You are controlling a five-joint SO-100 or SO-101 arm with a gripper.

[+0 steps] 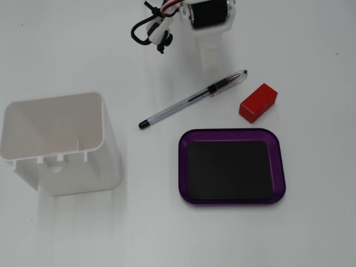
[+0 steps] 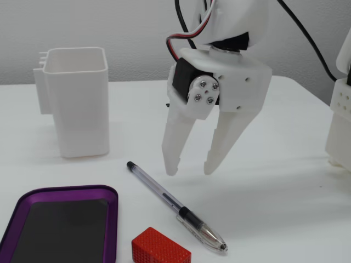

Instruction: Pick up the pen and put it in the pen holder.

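The pen [image 1: 192, 99] is clear-barrelled with a black tip cap and a black grip. It lies flat and diagonal on the white table, and also shows in the other fixed view [image 2: 170, 200]. The pen holder [image 1: 55, 144] is a white square open-topped box that stands upright left of the pen; it is at the back left in the other fixed view [image 2: 77, 104]. My white gripper [image 2: 190, 170] is open and empty, fingers pointing down, a little above the table just behind the pen. It enters a fixed view at the top edge [image 1: 210, 58].
A red block [image 1: 258, 102] lies beside the pen's grip end and is at the bottom edge in a fixed view [image 2: 160, 249]. A purple tray with a black inlay [image 1: 233, 132] lies next to the pen [image 2: 66, 190]. A white structure [image 2: 343, 120] stands at the right edge.
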